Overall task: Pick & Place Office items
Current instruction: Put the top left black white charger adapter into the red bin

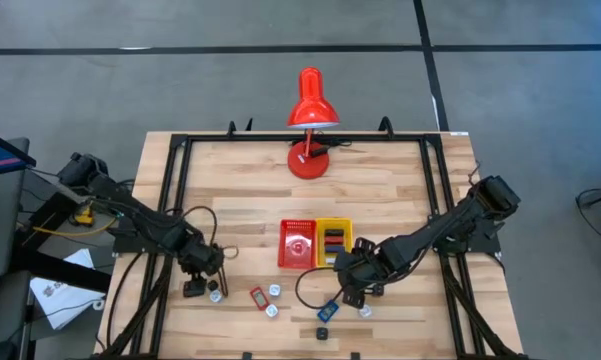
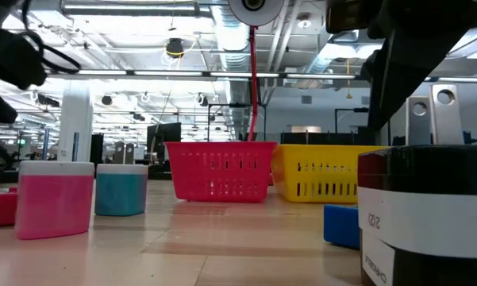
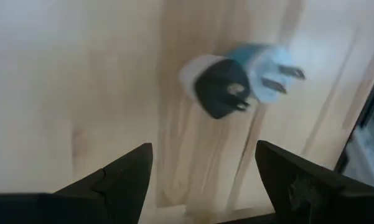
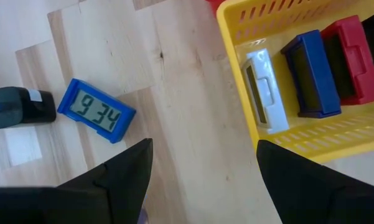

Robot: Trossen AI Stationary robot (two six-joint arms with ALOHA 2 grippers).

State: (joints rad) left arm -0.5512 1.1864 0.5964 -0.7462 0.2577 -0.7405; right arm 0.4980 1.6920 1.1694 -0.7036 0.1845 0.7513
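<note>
From above we see the red mesh tray [image 1: 298, 243] and yellow mesh tray [image 1: 332, 240] side by side mid-table, likely as sorting bins, with loose items still near the front edge; the left gripper [image 1: 202, 281] hangs over a small black piece [image 1: 193, 290]. At table height a pink block [image 2: 54, 199] and teal block [image 2: 121, 189] loom, and a black-and-white cylinder [image 2: 428, 214] is cut off. The left wrist shows its fingers [image 3: 121, 180] apart, empty, above two blurred pronged plugs, one black and white, one blue and white. The right gripper [image 4: 202, 186], fingers spread and empty, hangs between a blue digital clock [image 4: 96, 111] and the filled yellow tray.
</note>
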